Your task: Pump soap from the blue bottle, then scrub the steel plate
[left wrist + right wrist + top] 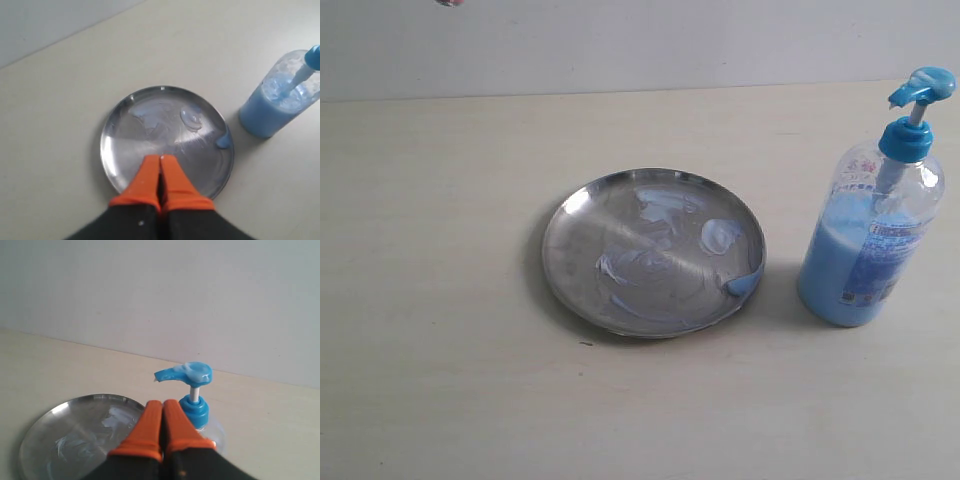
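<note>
The steel plate (653, 252) lies flat mid-table, streaked with whitish-blue soap (722, 236) and one blob at its right rim. To its right stands the blue bottle (873, 225), pump head raised. Only the tip of my left gripper shows in the exterior view, at the top left edge. The left wrist view has my left gripper (160, 159) shut and empty, high up and short of the steel plate (130, 150), pointing towards it, with the blue bottle (275, 107) off to the side. My right gripper (162, 403) is also shut and empty, held high and pointing towards the blue bottle's pump head, with the steel plate (70, 432) to the left.
A pale wooden table (440, 350) carries everything, with a white wall (620, 40) along its far edge. A small dark speck (585, 343) lies by the plate's front left.
</note>
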Controlling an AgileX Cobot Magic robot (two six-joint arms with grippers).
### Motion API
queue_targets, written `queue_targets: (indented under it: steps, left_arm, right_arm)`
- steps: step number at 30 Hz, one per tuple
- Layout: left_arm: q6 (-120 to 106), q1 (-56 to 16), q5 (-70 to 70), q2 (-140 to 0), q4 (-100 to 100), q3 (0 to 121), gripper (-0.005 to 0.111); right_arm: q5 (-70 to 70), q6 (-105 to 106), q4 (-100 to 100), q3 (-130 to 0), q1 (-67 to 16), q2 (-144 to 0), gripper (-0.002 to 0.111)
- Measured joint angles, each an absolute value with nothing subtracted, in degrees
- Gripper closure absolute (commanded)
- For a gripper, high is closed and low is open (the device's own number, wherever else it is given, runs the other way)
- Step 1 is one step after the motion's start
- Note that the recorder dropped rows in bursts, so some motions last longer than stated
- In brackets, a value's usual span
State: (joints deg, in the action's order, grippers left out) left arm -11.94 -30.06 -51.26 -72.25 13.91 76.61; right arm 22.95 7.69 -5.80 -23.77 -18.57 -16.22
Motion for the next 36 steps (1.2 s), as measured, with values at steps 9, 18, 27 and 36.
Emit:
queue_targets:
  steps: [9, 18, 27, 36]
  left_arm:
    - [-11.94, -29.95, -49.39, -58.32, 13.91, 72.31, 0.107]
    - [-11.94, -29.95, -49.39, -49.05, 13.91, 72.31, 0.107]
    - [-11.94, -29.95, -47.85, -47.12, 13.26, 72.31, 0.107]
    - [-10.60, -29.95, -37.61, -46.86, 11.59, 70.30, 0.107]
  right_arm:
    - [22.95, 7.69, -5.80, -23.77, -18.57, -16.22, 0.108]
    - [22.95, 7.69, -5.80, -23.77, -18.57, -16.22, 0.108]
    - [22.95, 7.69, -5.80, -23.77, -18.57, -16.22, 0.108]
    - [22.95, 7.69, -5.80, -23.77, -18.57, -16.22, 0.108]
